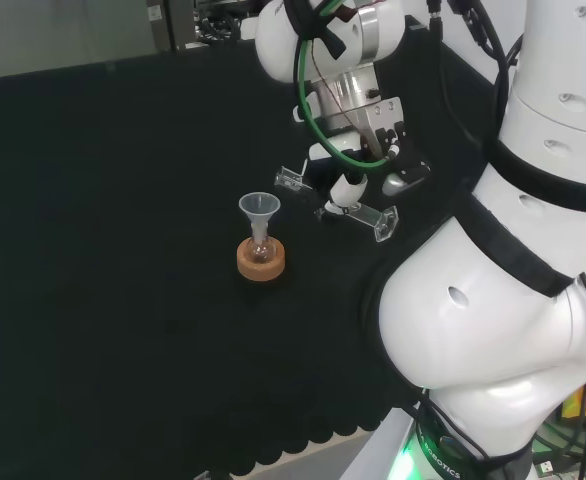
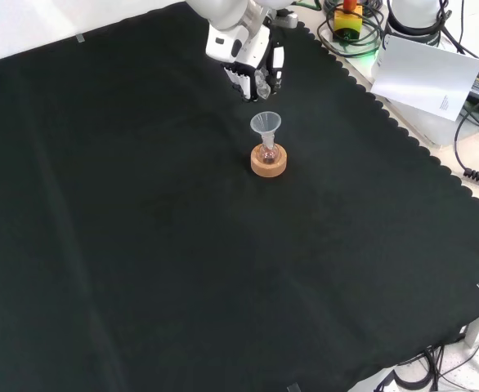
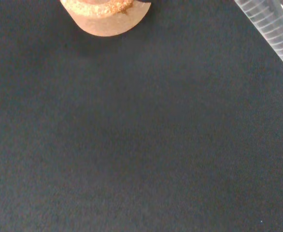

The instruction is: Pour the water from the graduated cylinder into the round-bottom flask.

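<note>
A small round-bottom flask (image 1: 261, 246) stands on a cork ring (image 1: 261, 262) with a clear funnel (image 1: 259, 207) in its neck. In the front view the same flask (image 2: 266, 153) and funnel (image 2: 265, 124) sit on the cork ring (image 2: 269, 162) near the cloth's far middle. To the right of the funnel in the head view, the hand (image 1: 358, 180) is shut on a clear graduated cylinder (image 1: 361, 213), which lies nearly level above the cloth. Its one end (image 1: 290, 180) points toward the funnel but stays short of it. The wrist view catches the cylinder's ribbed wall (image 3: 272, 29) and the ring's edge (image 3: 107, 17).
The arm's white links (image 1: 513, 300) stand at the head view's right. Beyond the cloth's scalloped edge (image 2: 403, 122) in the front view lie a white sheet (image 2: 427, 73) and cables (image 2: 476, 163). Black cloth spreads wide to the left and front of the flask.
</note>
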`<state>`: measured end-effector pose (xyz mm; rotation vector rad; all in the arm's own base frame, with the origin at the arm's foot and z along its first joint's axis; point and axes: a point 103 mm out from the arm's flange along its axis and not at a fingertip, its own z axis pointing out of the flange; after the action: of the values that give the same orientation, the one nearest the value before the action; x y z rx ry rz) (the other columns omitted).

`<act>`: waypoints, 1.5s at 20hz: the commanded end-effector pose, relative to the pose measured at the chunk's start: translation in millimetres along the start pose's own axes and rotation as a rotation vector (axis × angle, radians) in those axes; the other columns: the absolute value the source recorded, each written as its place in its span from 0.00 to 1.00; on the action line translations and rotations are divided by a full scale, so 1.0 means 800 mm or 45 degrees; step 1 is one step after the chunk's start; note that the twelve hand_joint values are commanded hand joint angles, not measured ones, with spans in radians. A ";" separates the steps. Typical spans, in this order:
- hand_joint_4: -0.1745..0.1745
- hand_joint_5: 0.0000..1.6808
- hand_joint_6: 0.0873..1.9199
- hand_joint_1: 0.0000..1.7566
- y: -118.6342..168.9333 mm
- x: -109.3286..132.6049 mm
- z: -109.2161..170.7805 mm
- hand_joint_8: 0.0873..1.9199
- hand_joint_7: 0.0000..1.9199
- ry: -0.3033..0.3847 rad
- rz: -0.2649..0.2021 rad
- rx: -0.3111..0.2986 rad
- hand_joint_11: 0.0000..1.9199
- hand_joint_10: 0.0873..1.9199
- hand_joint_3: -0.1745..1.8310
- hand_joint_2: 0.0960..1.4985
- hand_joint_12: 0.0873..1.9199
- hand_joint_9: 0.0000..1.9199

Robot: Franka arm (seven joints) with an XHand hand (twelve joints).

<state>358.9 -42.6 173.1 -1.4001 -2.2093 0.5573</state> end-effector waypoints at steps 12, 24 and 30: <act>0.20 0.57 0.54 0.63 0.012 0.018 -0.011 0.16 0.63 -0.139 0.035 0.162 0.69 0.00 0.08 0.75 0.35 0.74; 0.20 0.57 0.54 0.63 0.012 0.013 -0.018 0.16 0.63 -0.146 0.065 0.222 0.69 0.00 0.08 0.75 0.35 0.74; 0.21 0.57 0.54 0.63 0.009 0.009 -0.021 0.15 0.63 -0.156 0.079 0.232 0.69 0.00 0.08 0.75 0.34 0.74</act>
<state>371.2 -29.7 183.2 -1.3711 -2.1562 0.8553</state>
